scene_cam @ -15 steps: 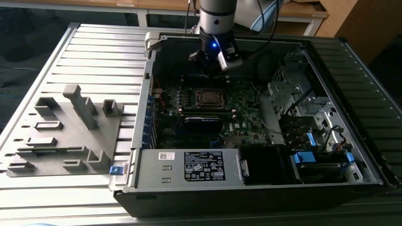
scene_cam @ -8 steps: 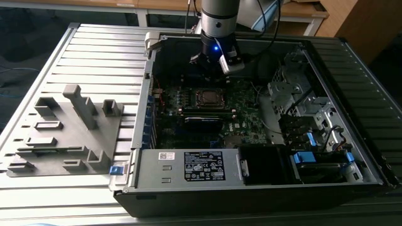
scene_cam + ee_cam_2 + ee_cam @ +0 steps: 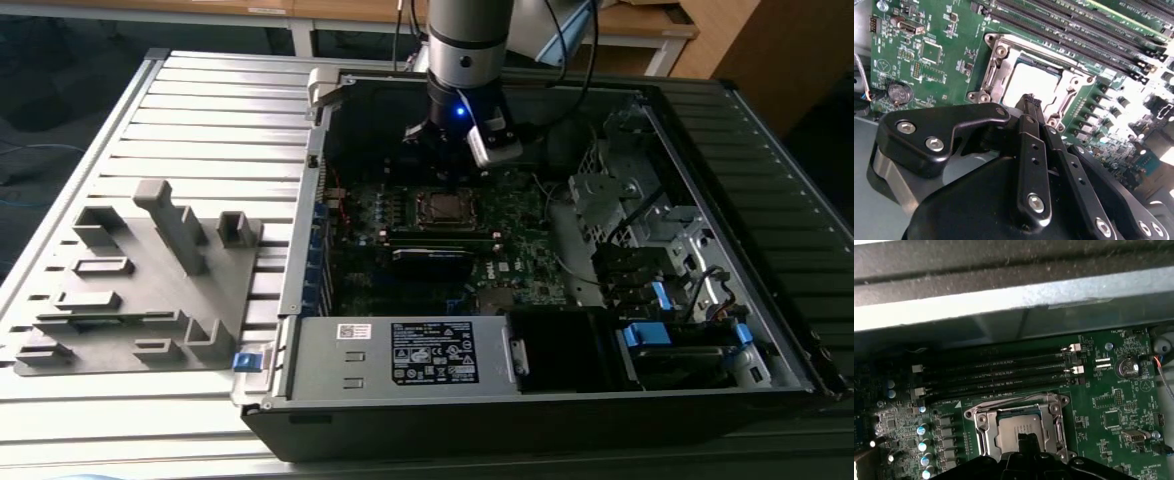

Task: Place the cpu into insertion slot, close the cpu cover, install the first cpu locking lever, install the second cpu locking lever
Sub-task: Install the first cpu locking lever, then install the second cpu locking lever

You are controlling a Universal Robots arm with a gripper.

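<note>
Seen in the exterior view: an open computer case (image 3: 534, 400) on a slatted table (image 3: 174, 110), a grey fixture (image 3: 147, 290) at left of the frame, a white-labelled power supply box (image 3: 400, 355) at lower centre, the arm's gripper (image 3: 447, 172) hanging just above the socket. Shown in both wrist views, and in the exterior: the cpu cover (image 3: 999, 67) (image 3: 981, 422) lying flat around the cpu (image 3: 1036, 82) (image 3: 1014, 432), seated in the socket mid-motherboard (image 3: 949, 30). Fingers (image 3: 1030, 105) drawn narrow, tips together, holding nothing. Near edge of the cpu hidden behind the gripper; locking levers hard to make out.
</note>
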